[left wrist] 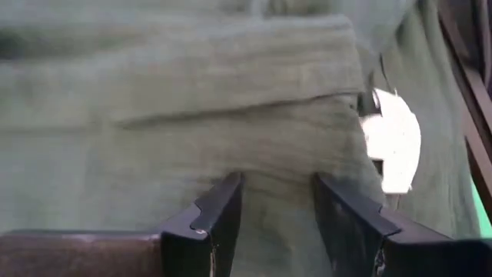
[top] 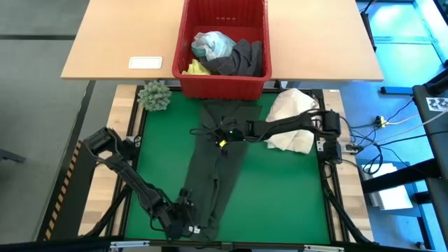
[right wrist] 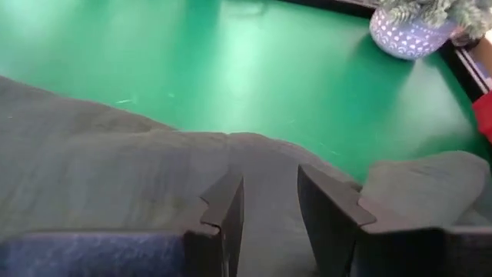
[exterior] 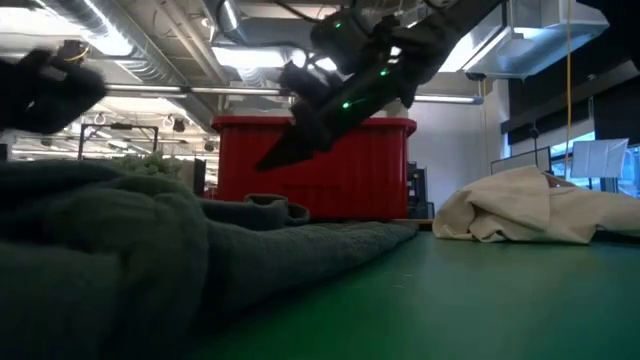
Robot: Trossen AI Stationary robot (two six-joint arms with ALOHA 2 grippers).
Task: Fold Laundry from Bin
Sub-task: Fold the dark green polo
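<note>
Two grippers we are working over green counter mat (top: 280, 189) | left gripper (top: 187, 222) pinching dark garment (top: 220, 161) hem | right gripper (top: 222, 136) jaws spread above it | red bin (top: 224, 84) behind.

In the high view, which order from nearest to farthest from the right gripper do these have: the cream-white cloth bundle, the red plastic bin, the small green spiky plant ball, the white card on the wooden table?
From the right gripper:
1. Cream-white cloth bundle, on the mat to its right.
2. Red plastic bin, beyond it at the table edge.
3. Small green spiky plant ball, off the mat's far left corner.
4. White card, on the wooden table, farther left.
</note>
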